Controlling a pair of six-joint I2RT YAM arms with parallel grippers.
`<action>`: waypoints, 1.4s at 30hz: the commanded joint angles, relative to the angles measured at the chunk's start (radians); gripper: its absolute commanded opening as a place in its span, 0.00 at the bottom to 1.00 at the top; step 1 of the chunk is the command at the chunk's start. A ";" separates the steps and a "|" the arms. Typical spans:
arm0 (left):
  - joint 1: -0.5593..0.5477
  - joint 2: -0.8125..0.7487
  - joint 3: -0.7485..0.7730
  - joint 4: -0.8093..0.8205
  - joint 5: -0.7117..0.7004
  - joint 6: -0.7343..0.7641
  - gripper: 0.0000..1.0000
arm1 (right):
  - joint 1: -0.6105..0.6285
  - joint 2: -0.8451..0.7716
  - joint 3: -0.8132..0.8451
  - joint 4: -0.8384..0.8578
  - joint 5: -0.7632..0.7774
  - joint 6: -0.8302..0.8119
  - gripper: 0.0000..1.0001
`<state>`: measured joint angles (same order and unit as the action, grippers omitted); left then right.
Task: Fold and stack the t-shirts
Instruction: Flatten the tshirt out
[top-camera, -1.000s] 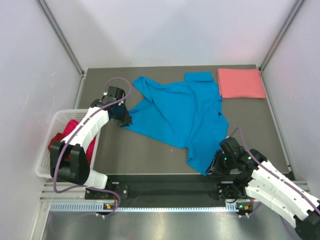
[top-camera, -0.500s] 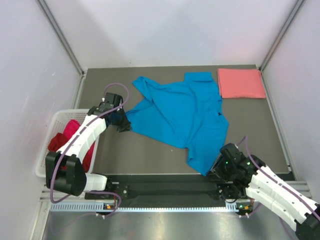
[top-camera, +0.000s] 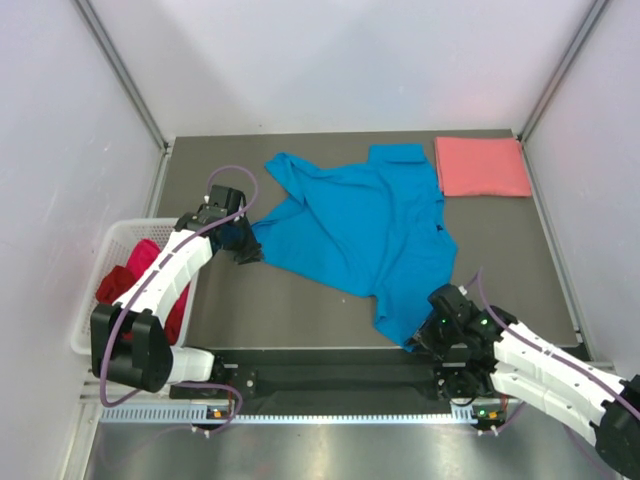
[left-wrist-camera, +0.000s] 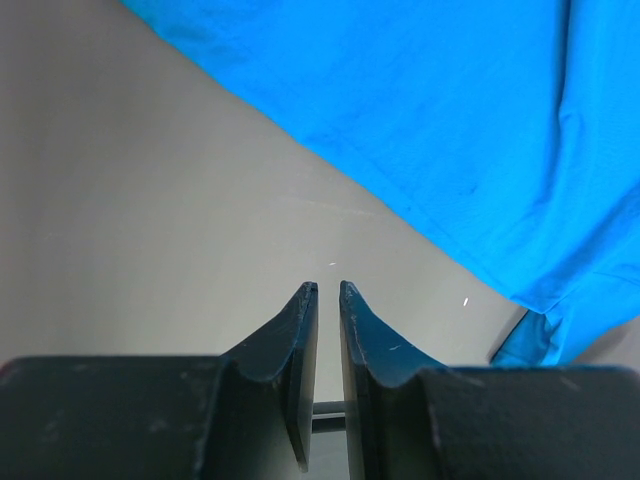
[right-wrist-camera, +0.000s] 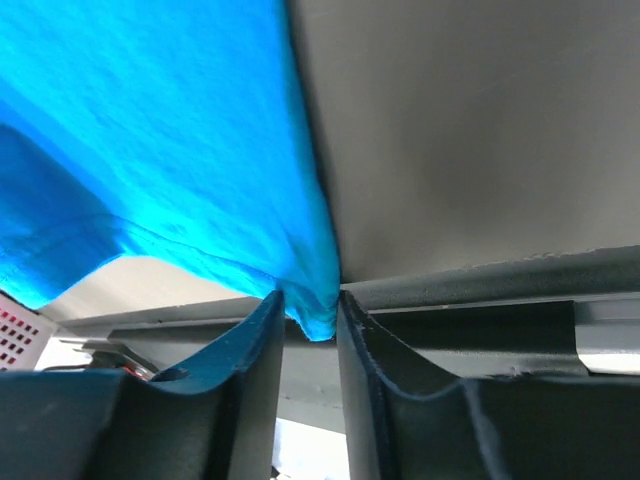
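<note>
The bright blue t-shirt (top-camera: 360, 225) lies spread and rumpled in the middle of the grey table. Its hem corner hangs over the near edge. My right gripper (top-camera: 418, 338) is closing on that corner; the right wrist view shows blue cloth (right-wrist-camera: 150, 130) between the fingertips of the right gripper (right-wrist-camera: 308, 300). My left gripper (top-camera: 249, 250) sits at the shirt's left edge. In the left wrist view, the left gripper (left-wrist-camera: 327, 290) is nearly closed and empty over bare table, just short of the blue hem (left-wrist-camera: 450, 120). The salmon pink t-shirt (top-camera: 482, 166) lies folded at the back right.
A white lattice basket (top-camera: 88, 325) stands off the table's left side with dark red and magenta cloth (top-camera: 122, 280) in it. The table's front rail (right-wrist-camera: 480, 290) runs right by my right gripper. White walls enclose the left, back and right.
My left gripper drew back a little towards the near left from the shirt's edge, then stayed. My right gripper lowered towards the table, closing on the blue corner.
</note>
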<state>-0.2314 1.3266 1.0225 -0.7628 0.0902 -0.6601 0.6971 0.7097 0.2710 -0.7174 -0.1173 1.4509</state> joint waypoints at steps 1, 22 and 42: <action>0.001 -0.030 0.010 0.013 0.003 0.016 0.20 | 0.019 0.005 -0.010 0.056 0.030 0.035 0.27; 0.017 0.040 0.030 0.020 -0.020 0.011 0.42 | 0.021 -0.075 0.145 -0.231 0.182 -0.127 0.00; 0.201 0.397 0.146 0.160 -0.023 0.076 0.47 | 0.001 -0.128 0.401 -0.413 0.416 -0.279 0.00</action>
<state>-0.0280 1.7004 1.1152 -0.6544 0.0742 -0.6067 0.7040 0.5743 0.6098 -1.1007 0.2398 1.2053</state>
